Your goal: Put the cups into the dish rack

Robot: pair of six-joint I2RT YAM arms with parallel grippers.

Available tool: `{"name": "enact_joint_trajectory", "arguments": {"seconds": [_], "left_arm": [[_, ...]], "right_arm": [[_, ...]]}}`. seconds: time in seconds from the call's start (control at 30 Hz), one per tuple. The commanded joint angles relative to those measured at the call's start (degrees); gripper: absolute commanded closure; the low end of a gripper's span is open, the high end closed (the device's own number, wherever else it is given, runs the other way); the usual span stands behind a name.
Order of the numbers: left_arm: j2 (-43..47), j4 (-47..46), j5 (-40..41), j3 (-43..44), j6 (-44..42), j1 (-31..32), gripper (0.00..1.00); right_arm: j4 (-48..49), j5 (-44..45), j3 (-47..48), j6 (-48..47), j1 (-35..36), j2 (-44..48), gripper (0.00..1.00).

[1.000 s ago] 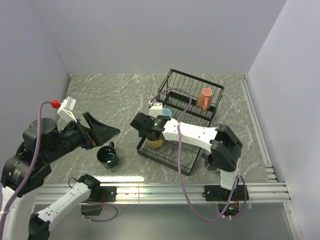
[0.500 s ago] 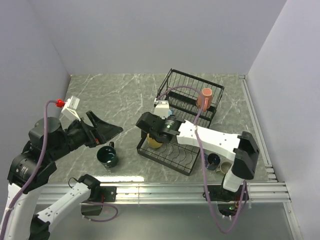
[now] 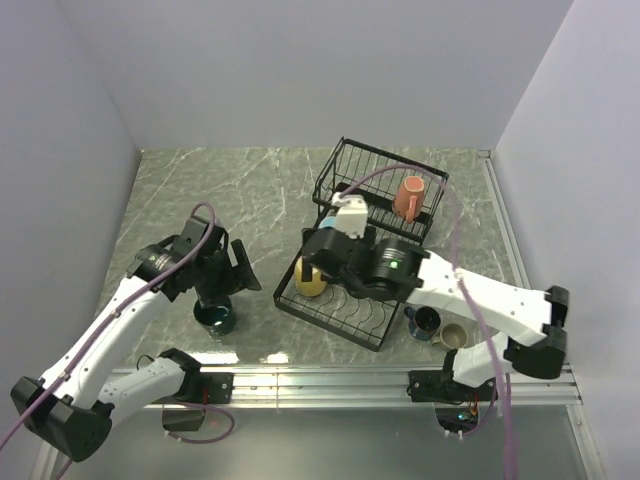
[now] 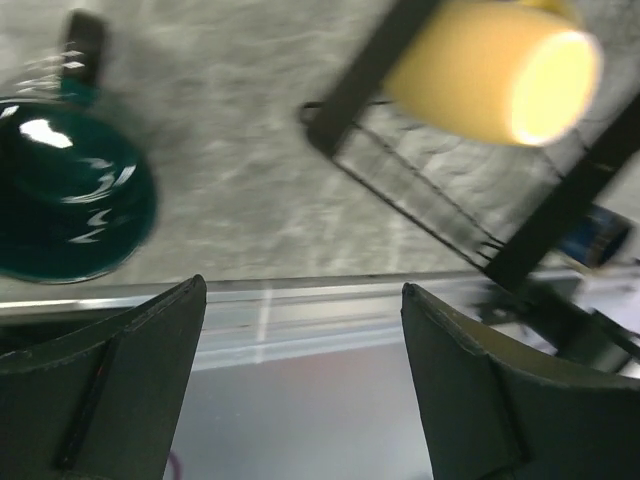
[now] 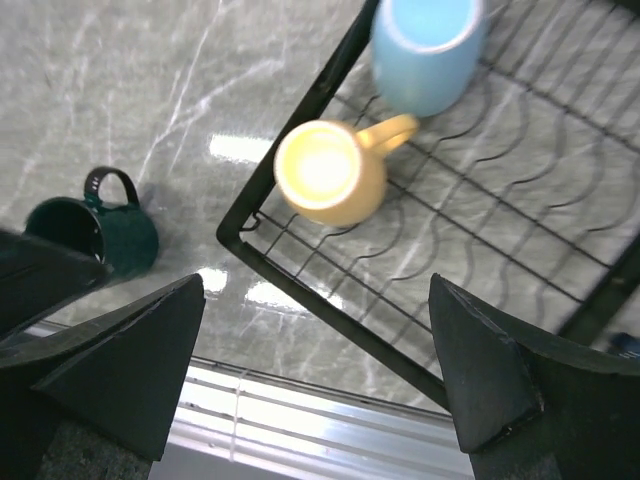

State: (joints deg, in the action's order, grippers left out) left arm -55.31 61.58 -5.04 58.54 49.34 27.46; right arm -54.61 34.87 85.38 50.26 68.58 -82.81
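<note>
Yellow mug [image 5: 330, 172] is in: we've let it go at the dish rack's [image 3: 325, 322] 9 o'clock corner, right hand [image 5: 315, 290] backing off wide, and our left hand [image 4: 300, 300], also wide, has swung down near the dark teal mug [image 3: 214, 315] on the table, likely next.

Beyond the left tool [image 4: 302, 292] and its 2 spread fingers [image 4: 120, 380], a teal mug [image 4: 65, 195] stands on the table [image 4: 230, 170]; a yellow mug [image 4: 490, 70] sits inside the rack [image 4: 365, 70] corner.

White arm links [image 3: 490, 295], black joints [image 3: 385, 268], mauve cables [image 3: 203, 207], black wedge-shaped fingers [image 5: 110, 370].
</note>
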Motion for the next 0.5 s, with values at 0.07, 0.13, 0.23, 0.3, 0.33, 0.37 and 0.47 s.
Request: {"name": "enact_joint_trajectory", "arguments": {"seconds": [0.07, 0.13, 0.23, 0.3, 0.33, 0.37, 0.47], "left_arm": [[-4.0, 0.5, 6.8, -0.3, -0.6, 0.1, 0.19], [-5.3, 0.4, 9.2, -0.8, -0.8, 0.0, 0.19], [-7.4, 1.1, 11.4, -1.4, -0.6, 0.1, 0.2], [-8.8, 1.0, 12.9, -2.4, -0.8, 0.0, 0.2], [-9.3, 0.2, 12.9, -2.7, -1.0, 0.1, 0.2], [-9.9, 0.0, 13.3, -3.4, -1.1, 0.0, 0.2], [-11.4, -1.8, 13.7, -4.5, -1.3, 0.1, 0.19]], "right_arm": [[-6.5, 6.0, -0.2, -0.1, -0.9, 8.4, 0.0], [-7.2, 6.1, -2.9, 0.5, -2.0, 11.4, 0.0], [-8.0, 6.2, -6.0, 1.6, -3.1, 15.0, 0.0], [-8.3, 6.0, -7.8, 2.3, -3.6, 17.1, 0.0], [-8.5, 6.1, -8.2, 2.6, -4.1, 17.7, 0.0], [-8.7, 6.0, -8.7, 2.6, -4.2, 18.1, 0.0], [-8.8, 5.9, -9.6, 2.7, -4.7, 19.3, 0.0]]}}
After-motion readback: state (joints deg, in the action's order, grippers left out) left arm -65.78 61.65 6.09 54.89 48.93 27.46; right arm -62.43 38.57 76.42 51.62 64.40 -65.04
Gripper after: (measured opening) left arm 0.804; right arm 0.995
